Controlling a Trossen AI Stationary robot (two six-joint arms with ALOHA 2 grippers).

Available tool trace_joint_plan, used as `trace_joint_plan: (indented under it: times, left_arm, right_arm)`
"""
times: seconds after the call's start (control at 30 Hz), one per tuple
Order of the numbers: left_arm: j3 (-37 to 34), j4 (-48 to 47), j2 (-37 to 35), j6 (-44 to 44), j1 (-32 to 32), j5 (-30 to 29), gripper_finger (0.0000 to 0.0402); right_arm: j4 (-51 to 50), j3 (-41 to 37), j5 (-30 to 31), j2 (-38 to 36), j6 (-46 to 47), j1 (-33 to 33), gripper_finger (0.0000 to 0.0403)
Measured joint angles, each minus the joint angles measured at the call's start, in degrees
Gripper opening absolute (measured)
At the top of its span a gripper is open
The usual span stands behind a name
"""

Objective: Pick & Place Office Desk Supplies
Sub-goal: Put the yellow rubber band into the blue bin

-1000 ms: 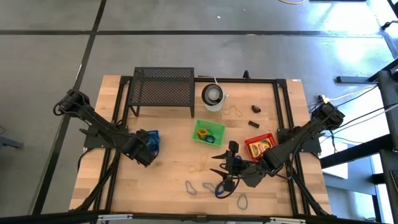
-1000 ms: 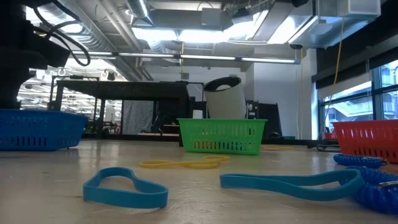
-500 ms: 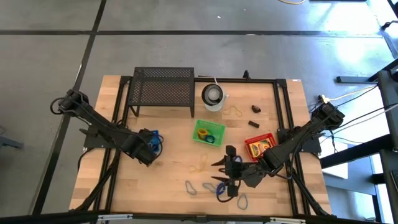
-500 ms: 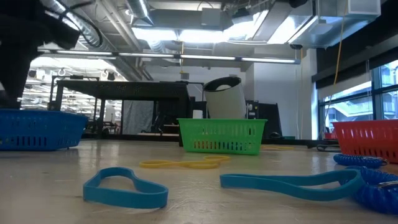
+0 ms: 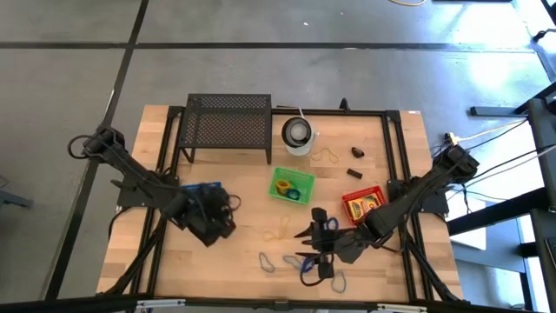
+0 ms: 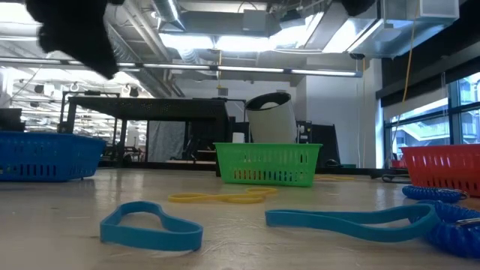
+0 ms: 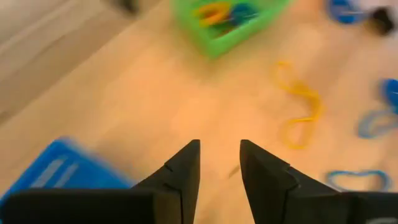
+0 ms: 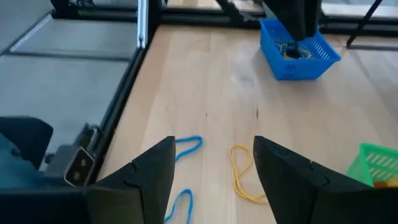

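Observation:
Loose supplies lie flat on the wooden table: a yellow band [image 5: 280,230], blue loops [image 5: 268,261] [image 6: 150,225] [image 6: 352,219] and a blue coil [image 6: 457,217]. My left gripper [image 5: 228,216] hovers just right of the blue basket [image 5: 201,189], above the table. In its wrist view it is open [image 7: 217,155] with nothing between the fingers. My right gripper [image 5: 311,248] hangs over the blue loops near the front edge. It is half open [image 8: 214,149] and empty, facing the blue basket [image 8: 298,46].
A green basket [image 5: 291,184] with supplies stands mid-table and a red basket [image 5: 363,203] to its right. At the back are a black mesh rack [image 5: 228,122] and a white cup [image 5: 298,133]. Small black clips [image 5: 356,152] and a yellow band [image 5: 328,156] lie back right.
My left gripper has risen from over the blue basket and gone toward the table's right edge, turning as it went. It now points toward the green basket. The things on the table have stayed put.

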Motion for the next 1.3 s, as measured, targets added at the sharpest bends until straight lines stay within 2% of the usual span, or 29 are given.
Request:
trace_joint_plan:
  times: [0.2, 0.5, 0.77, 0.97, 1.13, 1.3]
  left_arm:
    - [-0.11, 17.63, 6.62, 15.60, -0.49, 3.26, 0.0136]
    - [-0.18, 35.51, 20.78, 33.15, 0.48, 7.04, 0.0190]
    - [-0.18, 48.77, 30.81, 40.85, 5.72, 8.47, 0.0198]
    - [0.02, 54.03, 34.39, 41.39, 8.76, 15.45, 0.0197]
    - [0.11, 53.06, 35.51, 44.73, 8.71, 14.58, 0.0192]
    - [0.31, 51.14, 35.56, 46.59, 8.09, 15.18, 0.0163]
  right_arm:
    - [-0.79, 0.00, -0.66, 1.22, -0.02, -0.79, 0.0217]
    - [-1.50, -0.02, -2.97, 1.47, 0.04, -1.79, 0.0217]
    - [-1.67, -0.02, -2.95, 1.47, 0.06, -1.90, 0.0217]
    - [-2.59, -0.05, -2.93, 1.47, 0.00, -1.89, 0.0217]
    - [-2.98, -0.07, -2.93, 1.47, 0.00, -1.89, 0.0217]
    - [-2.99, -0.07, -2.93, 1.47, -0.01, -1.89, 0.0217]
